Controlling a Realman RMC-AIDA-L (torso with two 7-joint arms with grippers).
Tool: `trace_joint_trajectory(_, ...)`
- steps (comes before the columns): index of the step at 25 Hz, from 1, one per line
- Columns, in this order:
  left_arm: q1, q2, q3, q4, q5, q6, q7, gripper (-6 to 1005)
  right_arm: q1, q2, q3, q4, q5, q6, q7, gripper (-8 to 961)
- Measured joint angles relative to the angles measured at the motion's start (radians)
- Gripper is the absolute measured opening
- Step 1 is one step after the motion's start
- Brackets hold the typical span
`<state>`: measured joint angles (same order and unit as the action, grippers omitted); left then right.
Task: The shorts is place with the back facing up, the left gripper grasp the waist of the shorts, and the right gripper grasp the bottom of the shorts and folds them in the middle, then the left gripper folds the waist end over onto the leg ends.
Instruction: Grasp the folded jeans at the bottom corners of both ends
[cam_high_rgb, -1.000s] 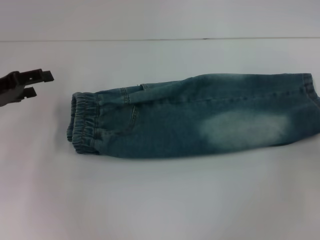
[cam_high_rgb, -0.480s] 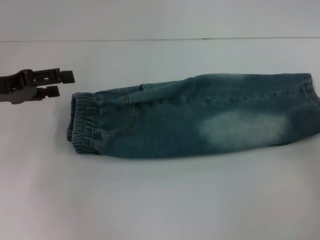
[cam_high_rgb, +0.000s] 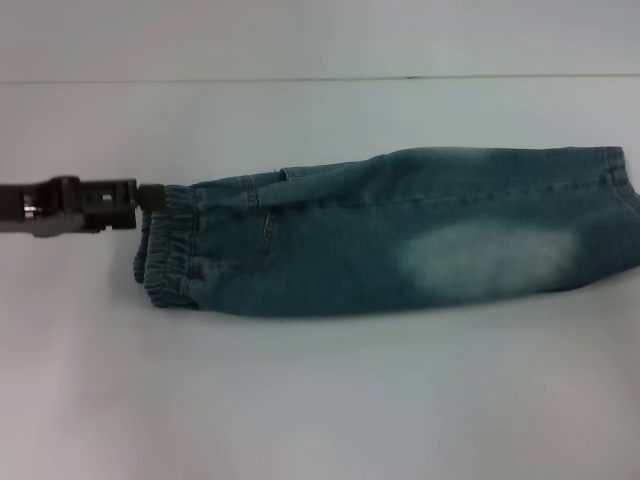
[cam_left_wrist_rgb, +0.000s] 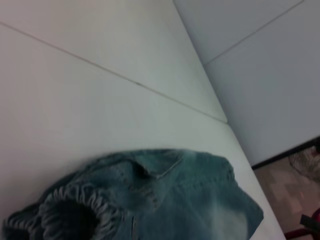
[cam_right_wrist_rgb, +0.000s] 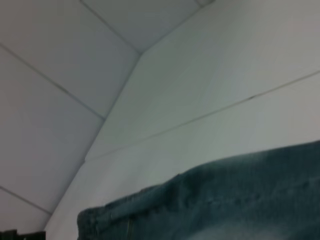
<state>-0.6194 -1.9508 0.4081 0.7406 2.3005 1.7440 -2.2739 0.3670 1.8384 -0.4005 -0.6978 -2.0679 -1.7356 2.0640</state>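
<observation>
A plain white table is seen, with the shorts laid lengthwise (already folded narrow). The waist of the shorts points toward the left gripper, whose tips touch its far corner; the fingers are fully open. The leg ends point right.

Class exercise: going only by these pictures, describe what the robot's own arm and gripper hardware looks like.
Only the left gripper shows, in the head view: a dark grey to black, long, blocky, flat-sided assembly with a small pale patch near its rear, narrowing to a small black tip. No cable or coloured marking is visible. The right gripper is out of view.
</observation>
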Motion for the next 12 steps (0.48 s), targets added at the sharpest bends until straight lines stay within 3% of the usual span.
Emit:
trace_joint_trajectory(7, 0.039, -0.023, 0.017, -0.007, 0.005, -0.007, 0.072, 900, -0.031, 0.02, 0.005, 0.009, -0.07, -0.018, -0.063, 947)
trace_joint_trajectory(12, 0.064, -0.037, 0.028, -0.018, 0.006, -0.065, 0.098, 900, -0.049, 0.023, 0.007, 0.01, -0.075, -0.018, -0.075, 947)
